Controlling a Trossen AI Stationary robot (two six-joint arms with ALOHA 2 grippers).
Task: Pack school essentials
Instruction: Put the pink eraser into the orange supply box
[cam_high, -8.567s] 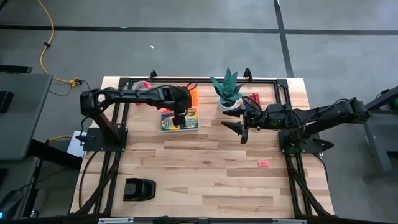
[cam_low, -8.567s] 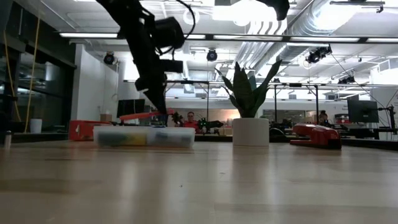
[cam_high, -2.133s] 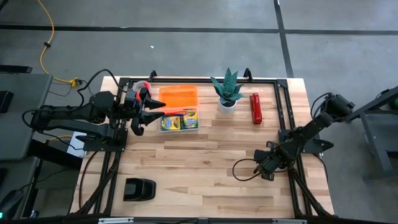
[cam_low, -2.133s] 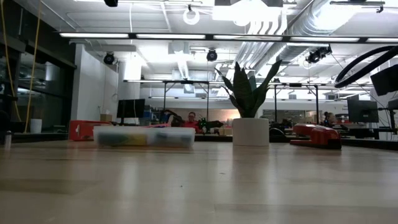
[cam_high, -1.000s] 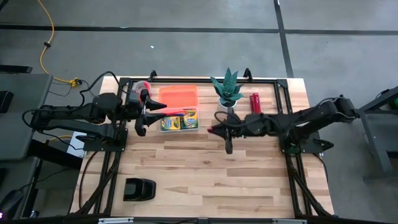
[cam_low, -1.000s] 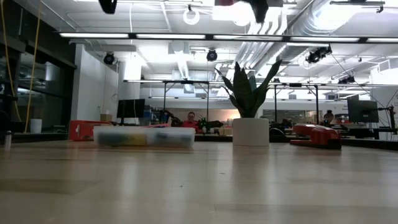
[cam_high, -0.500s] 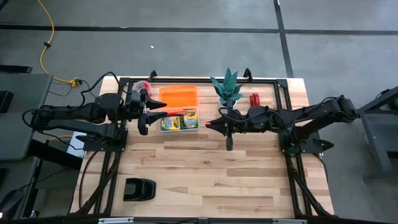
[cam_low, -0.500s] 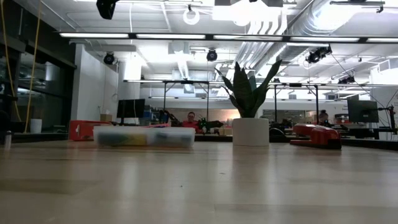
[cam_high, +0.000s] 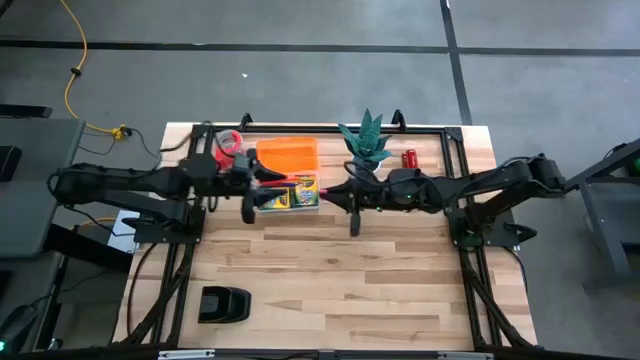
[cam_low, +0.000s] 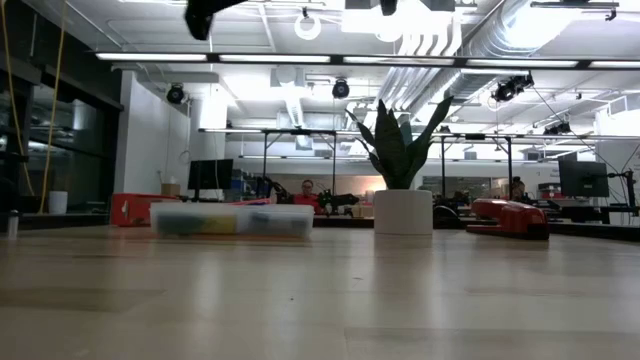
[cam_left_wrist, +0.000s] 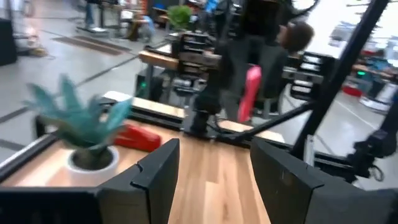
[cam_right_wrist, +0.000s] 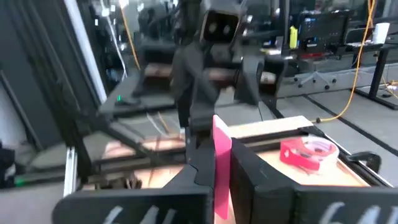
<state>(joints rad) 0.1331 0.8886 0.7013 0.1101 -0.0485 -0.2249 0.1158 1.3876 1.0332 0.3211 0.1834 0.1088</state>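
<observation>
Pink eraser (cam_right_wrist: 221, 163) pinched in right claw (cam_high: 332, 192) beside the clear box (cam_high: 288, 194), left claw (cam_high: 263, 186) half open

1. Two dark, matte black jointed arms, the left arm (cam_high: 120, 182) and the right arm (cam_high: 500, 180), are built of slim tubular links.
2. Black cables loop alongside the links.
3. Each ends in two broad, flat, angular black fingers (cam_left_wrist: 155, 177).
</observation>
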